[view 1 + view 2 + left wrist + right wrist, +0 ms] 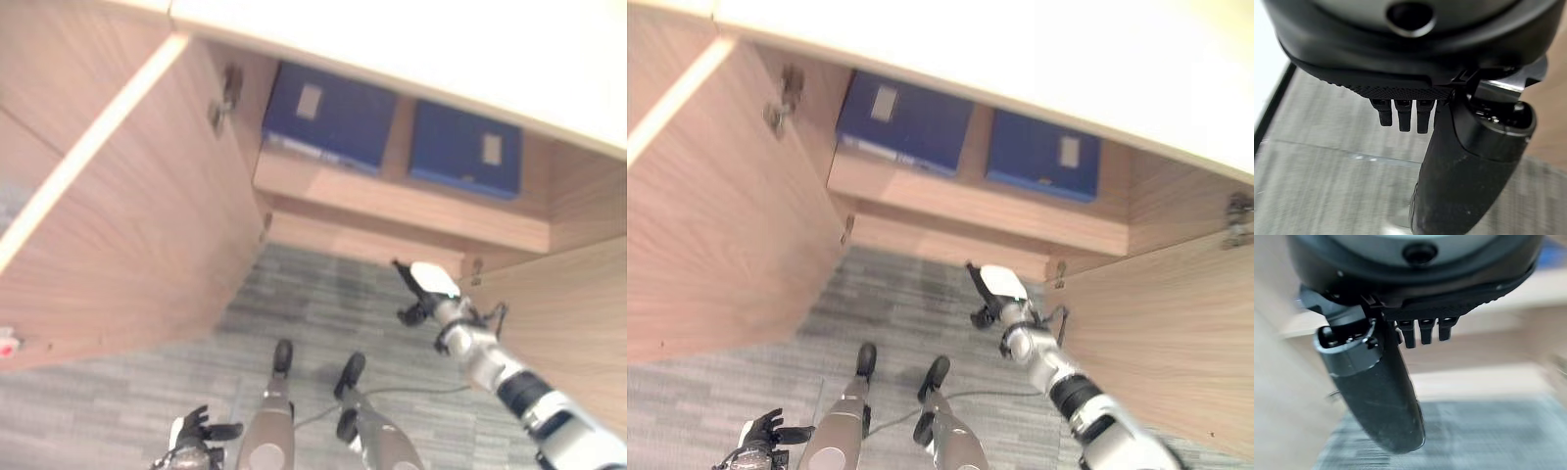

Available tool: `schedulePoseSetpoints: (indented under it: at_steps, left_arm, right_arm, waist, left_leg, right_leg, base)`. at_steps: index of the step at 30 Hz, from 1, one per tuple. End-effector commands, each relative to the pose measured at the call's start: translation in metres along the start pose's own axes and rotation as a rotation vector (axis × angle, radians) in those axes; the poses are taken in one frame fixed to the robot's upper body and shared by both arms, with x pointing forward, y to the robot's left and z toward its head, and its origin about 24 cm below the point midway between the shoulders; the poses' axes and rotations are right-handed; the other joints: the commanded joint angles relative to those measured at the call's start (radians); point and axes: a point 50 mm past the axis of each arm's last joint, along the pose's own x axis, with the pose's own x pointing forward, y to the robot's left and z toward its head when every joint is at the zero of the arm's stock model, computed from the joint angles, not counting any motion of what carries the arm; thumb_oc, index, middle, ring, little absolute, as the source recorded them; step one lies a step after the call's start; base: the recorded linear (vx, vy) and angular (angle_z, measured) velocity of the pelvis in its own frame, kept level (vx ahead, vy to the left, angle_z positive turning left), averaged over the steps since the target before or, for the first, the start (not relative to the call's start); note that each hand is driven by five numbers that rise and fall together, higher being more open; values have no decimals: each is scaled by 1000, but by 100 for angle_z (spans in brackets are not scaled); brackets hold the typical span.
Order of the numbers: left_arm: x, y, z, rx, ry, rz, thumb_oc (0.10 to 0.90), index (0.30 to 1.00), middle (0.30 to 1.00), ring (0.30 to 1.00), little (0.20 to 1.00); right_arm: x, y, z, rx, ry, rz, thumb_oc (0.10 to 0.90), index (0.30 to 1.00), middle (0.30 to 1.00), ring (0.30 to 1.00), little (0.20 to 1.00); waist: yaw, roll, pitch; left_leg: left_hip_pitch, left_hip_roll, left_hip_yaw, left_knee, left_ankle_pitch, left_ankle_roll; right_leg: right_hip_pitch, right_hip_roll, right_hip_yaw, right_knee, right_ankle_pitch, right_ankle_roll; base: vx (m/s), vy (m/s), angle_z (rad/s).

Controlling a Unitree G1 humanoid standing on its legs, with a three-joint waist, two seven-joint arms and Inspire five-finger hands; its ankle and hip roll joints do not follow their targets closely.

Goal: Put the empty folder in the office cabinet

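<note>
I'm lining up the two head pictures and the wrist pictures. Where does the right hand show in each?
Left eye view: right hand right of centre, over the grey carpet, below the cabinet shelf.
Right eye view: right hand near the centre, just below the shelf front.
Right wrist view: its own dark bulk and thumb close up, fingers straight.
Left wrist view: I can't find it there.
Shared landmark: right blue folder on the shelf.

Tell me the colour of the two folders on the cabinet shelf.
Both folders are dark blue with a pale label each, clearest in the right eye view.
</note>
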Motion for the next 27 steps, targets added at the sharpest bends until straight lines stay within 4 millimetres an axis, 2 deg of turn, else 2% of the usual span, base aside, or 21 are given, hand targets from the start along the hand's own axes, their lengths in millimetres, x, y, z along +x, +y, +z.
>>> schedulePoseSetpoints:
  at_steps: [1,8,12,17,20,24,27]
  left_arm:
    - [-5,6,-31,106,87,-3,800,900,900,900,900]
    - [-10,-17,-36,235,88,-95,800,900,900,900,900]
    - [-13,-27,-42,303,108,-147,800,900,900,900,900]
    - [-15,-33,-48,381,135,-196,800,900,900,900,900]
    - [-16,-35,-50,397,138,-213,800,900,900,900,900]
    - [-18,-36,-54,394,159,-227,800,900,900,900,900]
    - [-19,-35,-58,385,173,-228,800,900,900,900,900]
  right_arm:
    - [-2,-5,-9,80,32,-31,800,900,900,900,900]
    - [-37,61,-61,286,351,100,800,900,900,900,900]
    - [-70,104,-88,470,606,163,800,900,900,900,900]
    - [-112,136,-113,685,886,168,800,900,900,900,900]
    - [-132,140,-129,794,1030,105,800,900,900,900,900]
    - [-152,131,-153,932,1166,-48,800,900,900,900,900]
    - [-156,124,-161,979,1191,-127,800,900,900,900,900]
  waist:
    - [-40,-10,-91]
    - [-75,10,-185]
    - [-95,25,-232]
    - [-118,45,-272]
    - [-132,62,-285]
    - [-163,81,-301]
    - [-178,86,-304]
  left_leg:
    - [64,-22,17,2,-91,20]
    - [156,-24,45,-7,-130,29]
    - [187,-32,53,-12,-141,35]
    - [229,-37,73,-17,-160,39]
    - [247,-40,84,-19,-168,42]
    - [272,-41,110,-22,-179,43]
    - [277,-39,119,-22,-182,43]
  right_leg:
    - [40,-13,19,12,-33,94]
    - [108,-1,45,7,-55,91]
    - [129,4,60,3,-63,90]
    - [152,12,83,0,-70,89]
    - [165,15,92,-1,-72,90]
    - [177,19,111,-1,-75,92]
    - [177,21,119,-1,-74,92]
  base:
    - [139,71,-39]
    - [116,28,-26]
    - [95,33,-6]
    - [80,32,-14]
    - [55,27,-18]
    - [49,19,-15]
    - [15,-3,-15]
